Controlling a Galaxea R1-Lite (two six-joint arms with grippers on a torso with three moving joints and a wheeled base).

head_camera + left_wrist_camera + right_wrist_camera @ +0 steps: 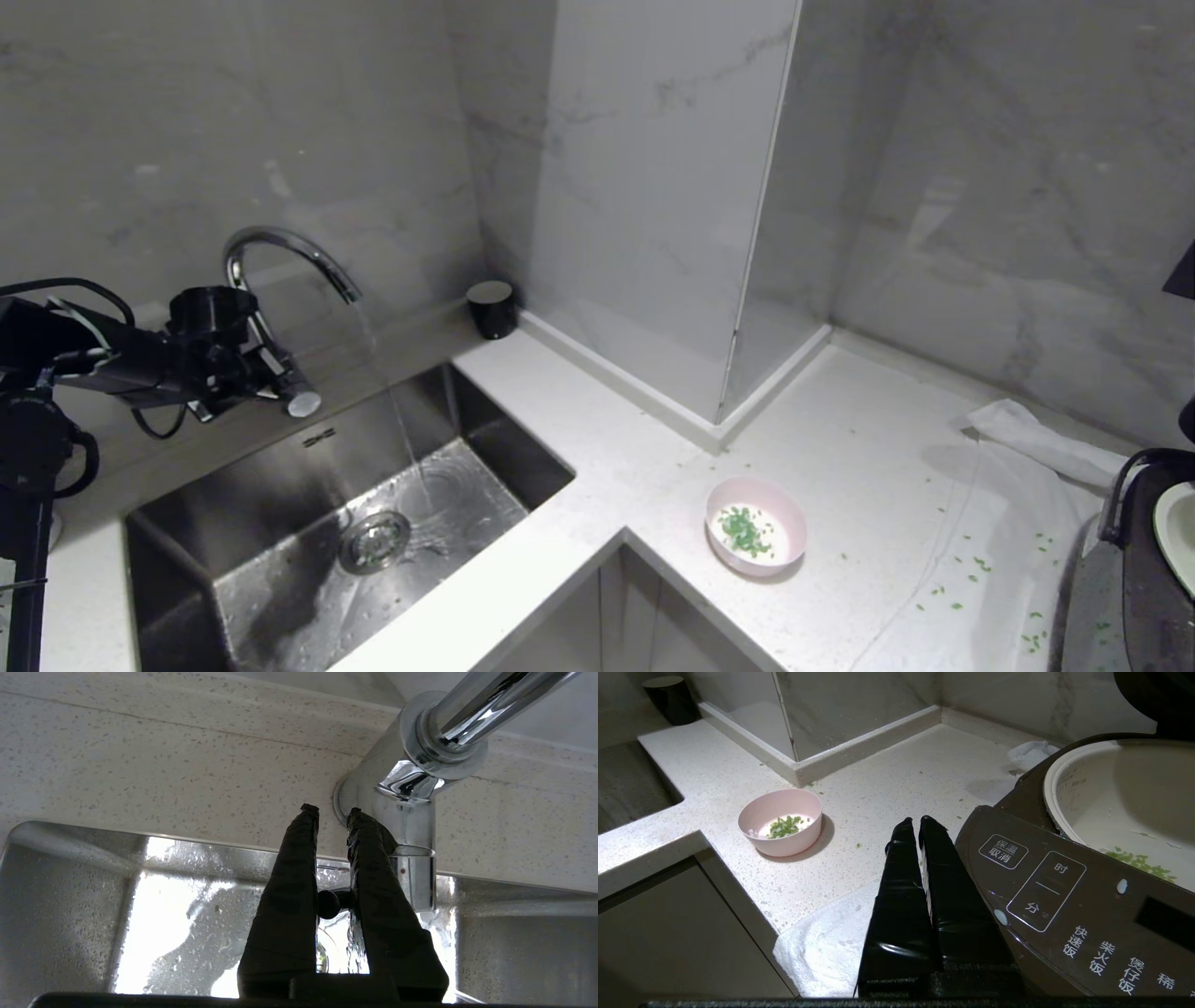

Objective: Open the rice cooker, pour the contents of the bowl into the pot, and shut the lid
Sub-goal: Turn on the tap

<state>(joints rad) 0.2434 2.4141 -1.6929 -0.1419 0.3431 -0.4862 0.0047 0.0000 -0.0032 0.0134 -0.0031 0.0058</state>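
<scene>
Left tool (332, 812) at the faucet (411, 779) base over the sink (280, 523), fingers nearly together with a narrow gap, gripping nothing visible; water running. Right tool (920, 823) parked beside the rice cooker (1064, 905), fingers pressed shut, empty. Bowl (756, 537) of green bits (744, 532) sits on the tabletop (840, 448); lid up, pot (1120, 798) exposed with some greens inside.
</scene>
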